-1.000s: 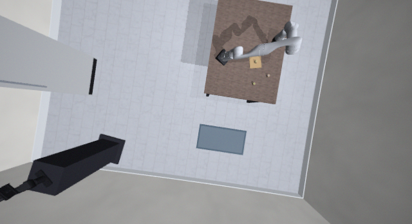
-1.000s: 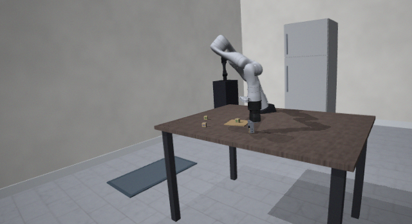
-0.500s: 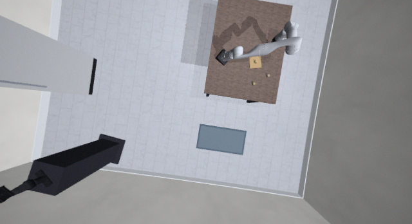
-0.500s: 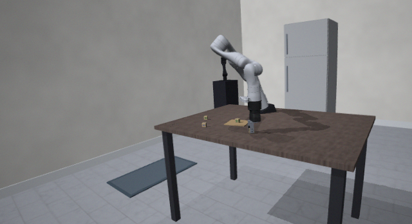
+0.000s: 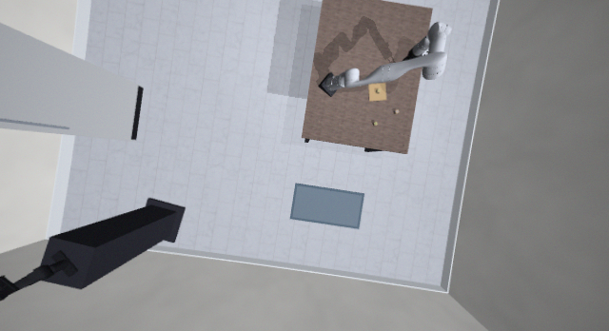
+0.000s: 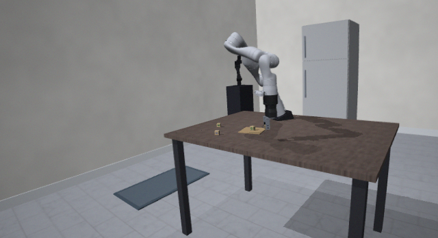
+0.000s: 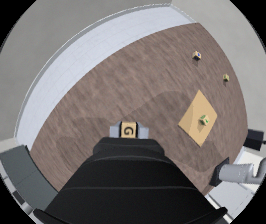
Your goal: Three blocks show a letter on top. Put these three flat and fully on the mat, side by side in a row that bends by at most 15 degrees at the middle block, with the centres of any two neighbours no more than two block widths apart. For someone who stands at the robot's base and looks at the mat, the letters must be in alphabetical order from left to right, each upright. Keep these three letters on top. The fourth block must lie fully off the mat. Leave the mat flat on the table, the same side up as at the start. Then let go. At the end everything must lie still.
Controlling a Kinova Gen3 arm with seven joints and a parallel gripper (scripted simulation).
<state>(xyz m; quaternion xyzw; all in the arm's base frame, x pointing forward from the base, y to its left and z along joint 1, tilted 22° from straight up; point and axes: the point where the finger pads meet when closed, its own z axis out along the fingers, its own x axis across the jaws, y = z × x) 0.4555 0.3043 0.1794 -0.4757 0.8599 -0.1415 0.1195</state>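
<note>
Wrist view: end effector (image 5: 392,60) (image 6: 266,124) (image 7: 128,127) grasped the G block (image 6: 265,126) (image 7: 128,130), letter up — mat (image 5: 373,97) (image 6: 243,130) (image 7: 196,134) lay to frame right, another block (image 5: 378,90) (image 6: 252,128) (image 7: 204,120) on it, so the carry probably needed to run that way.

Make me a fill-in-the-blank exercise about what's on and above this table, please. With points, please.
The gripper (image 5: 328,85) (image 6: 267,123) (image 7: 128,127) holds a block (image 6: 264,126) (image 7: 129,130) lettered ____.
The number of blocks on the mat (image 5: 373,97) (image 6: 244,131) (image 7: 194,130) is ____.
The number resting directly on the table (image 5: 352,122) (image 6: 308,146) (image 7: 109,85) is ____.

Missing words: G; one; two.
</note>
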